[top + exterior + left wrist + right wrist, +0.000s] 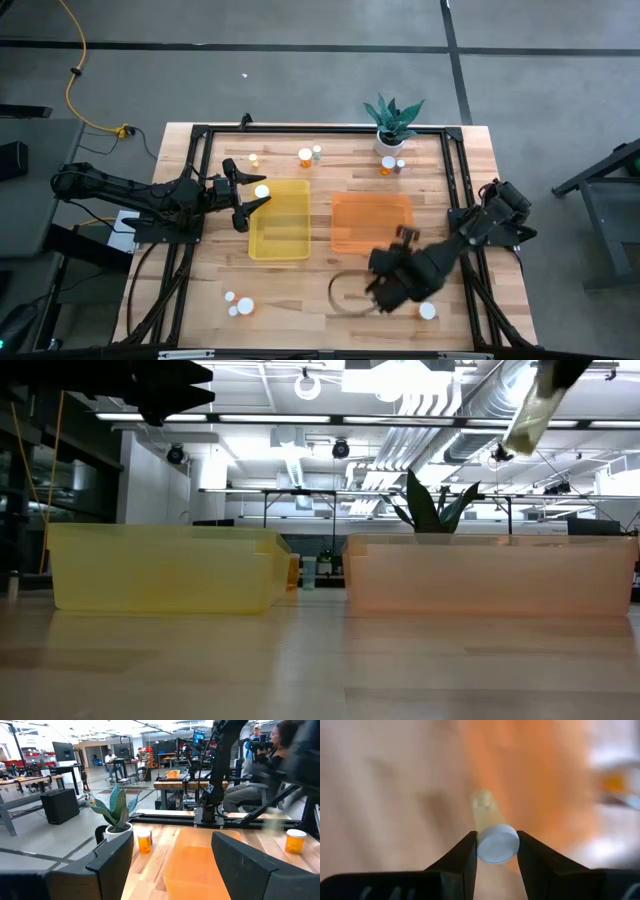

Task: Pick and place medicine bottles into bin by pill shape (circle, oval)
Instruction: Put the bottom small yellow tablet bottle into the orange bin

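While the left gripper (250, 194) hangs with its fingers spread wide over the far-left corner of the yellow bin (280, 219), holding nothing, the right gripper (496, 851) has its two fingers clamped on the white cap of a clear medicine bottle (492, 832). That bottle is up off the wood, just in front of the orange bin (372, 222). More medicine bottles stand along the table's far edge near the plant (392, 122), and a few wait at the front.
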